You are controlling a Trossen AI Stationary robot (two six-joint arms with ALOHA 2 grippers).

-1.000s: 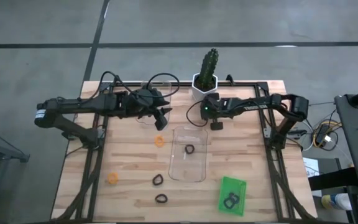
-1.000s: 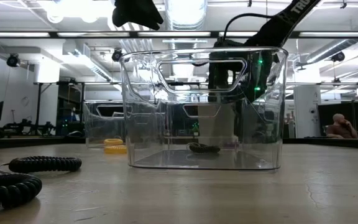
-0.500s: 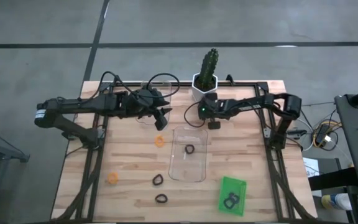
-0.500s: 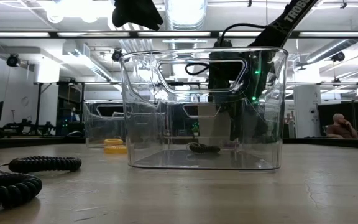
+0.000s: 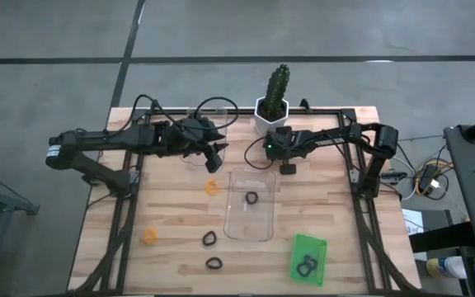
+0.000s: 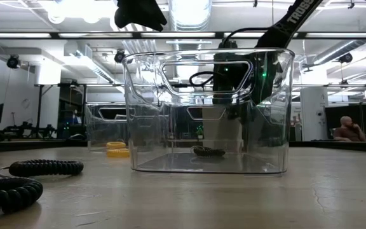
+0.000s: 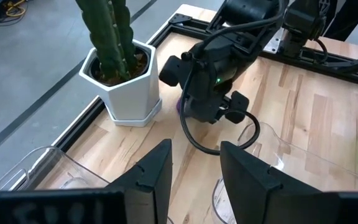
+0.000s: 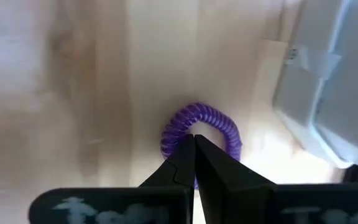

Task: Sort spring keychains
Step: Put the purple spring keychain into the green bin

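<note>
A purple spring keychain point(image 8: 202, 132) lies flat on the wood just beyond the far end of the clear tray point(image 5: 250, 206). My right gripper point(image 8: 194, 138) is shut and points down at it, with its tips over the ring's hole; it shows in the high view too point(image 5: 287, 168). My left gripper point(image 7: 196, 165) is open and empty, hovering over the far left part of the table point(image 5: 216, 157). One black keychain point(image 5: 252, 198) lies in the clear tray, and black ones lie in the green tray point(image 5: 308, 258). Orange point(image 5: 212, 186) point(image 5: 149, 236) and black point(image 5: 209, 238) point(image 5: 213, 264) keychains lie on the table. My right gripper's shut fingers point(image 8: 182, 162) come from above and cover the near arc of the purple keychain point(image 8: 169, 134). The ring lies flat on the table. I cannot tell whether the tips touch it.
A cactus in a white pot point(image 5: 272, 107) stands at the far edge, close to my right gripper. A second clear tray point(image 6: 107, 130) sits under my left arm. The black frame rails point(image 5: 357, 165) run along the table's sides. Bare wood lies along the near left part.
In the low view my right gripper dipped toward the table behind the clear tray. The keychains and trays have stayed where they were.
</note>
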